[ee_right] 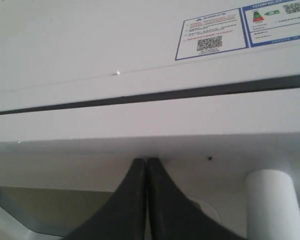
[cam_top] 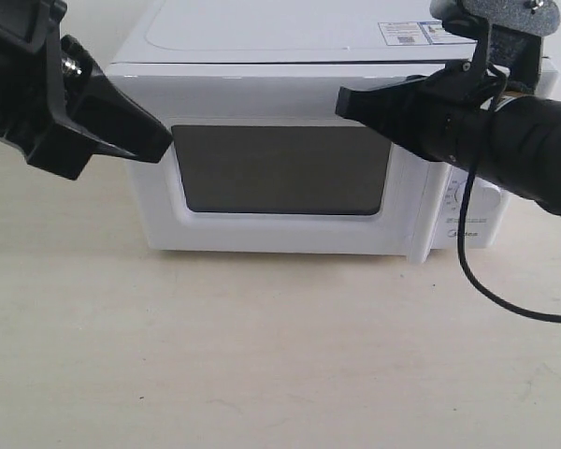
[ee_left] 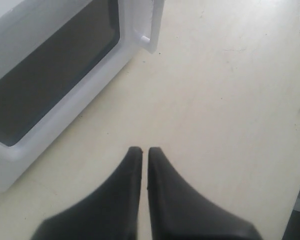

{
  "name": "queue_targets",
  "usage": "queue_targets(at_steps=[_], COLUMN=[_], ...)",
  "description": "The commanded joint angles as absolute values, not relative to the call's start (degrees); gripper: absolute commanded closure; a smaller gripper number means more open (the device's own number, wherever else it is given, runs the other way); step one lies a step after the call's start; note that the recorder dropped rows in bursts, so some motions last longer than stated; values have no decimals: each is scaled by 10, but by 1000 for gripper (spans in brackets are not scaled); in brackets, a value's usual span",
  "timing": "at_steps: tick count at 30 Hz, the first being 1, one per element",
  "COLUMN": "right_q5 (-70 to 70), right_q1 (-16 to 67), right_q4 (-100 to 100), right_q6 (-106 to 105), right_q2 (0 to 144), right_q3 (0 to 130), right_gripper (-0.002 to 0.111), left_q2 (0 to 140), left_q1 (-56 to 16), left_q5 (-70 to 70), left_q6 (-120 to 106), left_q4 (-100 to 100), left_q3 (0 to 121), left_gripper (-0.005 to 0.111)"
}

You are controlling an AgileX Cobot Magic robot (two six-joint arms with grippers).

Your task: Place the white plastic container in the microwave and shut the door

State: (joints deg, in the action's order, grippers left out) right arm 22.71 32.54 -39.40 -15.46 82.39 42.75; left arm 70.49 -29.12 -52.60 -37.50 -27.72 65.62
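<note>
The white microwave point(cam_top: 262, 42) stands at the back of the table. Its door point(cam_top: 285, 234) with the dark window lies against the body, a thin dark seam showing along its top. The white bar handle point(ee_right: 270, 200) stands at the door's right side. My right gripper point(cam_top: 341, 101) is shut with nothing in it, its tips point(ee_right: 146, 160) touching the door's upper front near the handle. My left gripper point(cam_top: 168, 140) hovers off the door's left edge, shut and empty point(ee_left: 141, 149) above the table. The white plastic container is out of view.
Beige tabletop point(cam_top: 262, 355) stretches in front of the microwave. A black cable point(cam_top: 486, 281) hangs from the right arm and loops onto the table at the right. Stickers point(ee_right: 210, 32) lie on the microwave's top. The control panel point(cam_top: 467, 220) is partly hidden by the right arm.
</note>
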Motion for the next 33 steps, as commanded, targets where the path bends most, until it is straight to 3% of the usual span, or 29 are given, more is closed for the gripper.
queue_targets(at_steps=[1,16,33], right_q5=[271,216,48], right_q1=[320,320,320], right_q4=[-402,-402,-402], right_q6=[-155,-156,-220], right_q2=[840,827,580], right_q3=[436,447,395], right_gripper=[108,108,108], left_q2=[701,701,618], left_q1=[-292,-292,-292], left_q5=[-528,-528,-540], left_q6=[-369,-360,-328], left_q4=[-276,-276,-276], left_q3=[660,660,653], left_gripper=[102,102,102])
